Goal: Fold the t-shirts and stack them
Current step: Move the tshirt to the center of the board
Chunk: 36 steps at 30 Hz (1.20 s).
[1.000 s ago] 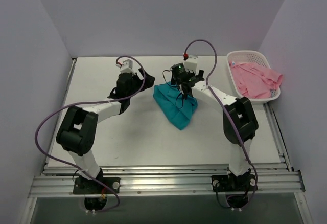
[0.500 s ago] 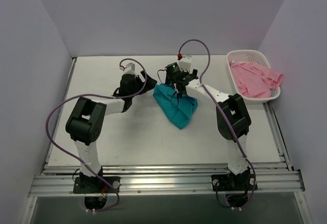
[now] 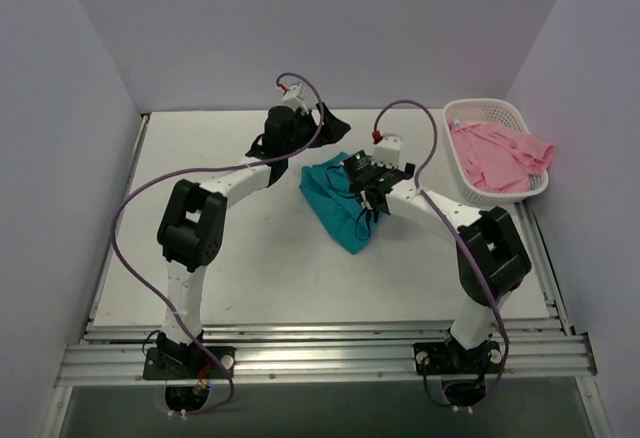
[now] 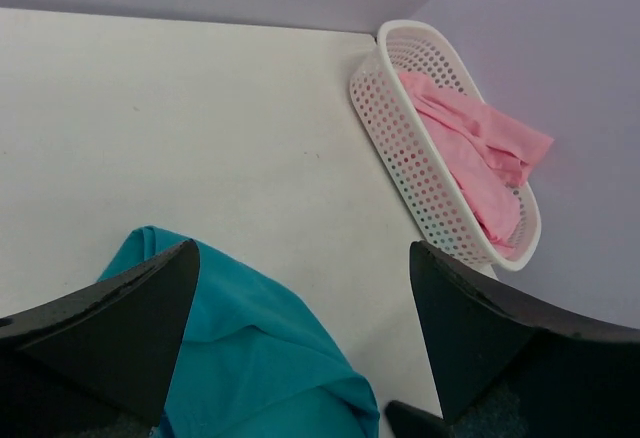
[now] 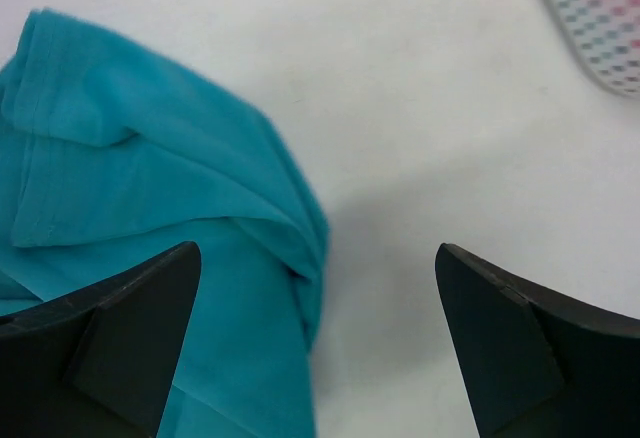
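A white lattice basket [image 4: 398,148] stands on the white worktop [image 4: 150,108], ahead and to the right of the left pincer [image 4: 302,248]. It holds the light pink t-shirt [image 4: 470,148]. The shirt lies rumpled along the basket's length, and one corner hangs out over the rim on the side away from the pincer. Nothing else shows inside the basket.

The left pincer hangs above the worktop with its dark fingers [image 4: 100,338] spread wide and nothing between them. The teal t-shirt [image 4: 250,358] lies bunched on the worktop just below it, reaching from under the left finger into the gap.

The right pincer [image 5: 315,248] is also splayed wide and grips nothing. From it, the teal shirt spreads to the left and below, and a rolled edge of the cloth ends about midway between the two fingers. To the right of that edge is bare worktop.

In the right wrist view only a corner of the basket enters, ahead and to the right, with pink showing through its holes. In both wrist views the near part of the teal shirt is cut off by the fingers and the lower border. From overhead, the right arm crosses the shirt's right side and hides it. The creases do not show clearly whether the shirt is folded or merely heaped.
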Each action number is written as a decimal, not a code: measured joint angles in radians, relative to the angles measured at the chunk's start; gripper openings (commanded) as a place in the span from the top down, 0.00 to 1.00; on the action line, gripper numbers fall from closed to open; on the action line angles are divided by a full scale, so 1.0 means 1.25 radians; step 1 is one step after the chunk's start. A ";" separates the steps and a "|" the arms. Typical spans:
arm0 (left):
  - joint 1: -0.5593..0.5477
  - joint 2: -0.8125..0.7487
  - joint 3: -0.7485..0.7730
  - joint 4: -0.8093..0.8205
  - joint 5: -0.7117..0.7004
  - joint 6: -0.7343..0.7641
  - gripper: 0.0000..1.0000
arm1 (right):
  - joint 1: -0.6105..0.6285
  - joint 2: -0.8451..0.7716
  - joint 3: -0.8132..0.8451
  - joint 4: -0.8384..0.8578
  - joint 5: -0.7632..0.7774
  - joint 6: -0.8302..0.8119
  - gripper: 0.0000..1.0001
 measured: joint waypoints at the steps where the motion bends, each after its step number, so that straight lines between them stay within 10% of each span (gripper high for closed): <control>1: -0.005 0.018 0.017 -0.003 0.008 -0.003 0.05 | -0.001 -0.039 -0.022 -0.011 0.017 0.010 0.00; 13: -0.074 0.140 0.080 -0.144 -0.038 -0.009 0.00 | -0.059 -0.457 -0.139 -0.091 0.143 0.072 0.00; 36: -0.153 -0.051 -0.131 -0.257 -0.352 0.014 0.00 | -0.074 -0.480 -0.190 -0.122 0.159 0.069 0.00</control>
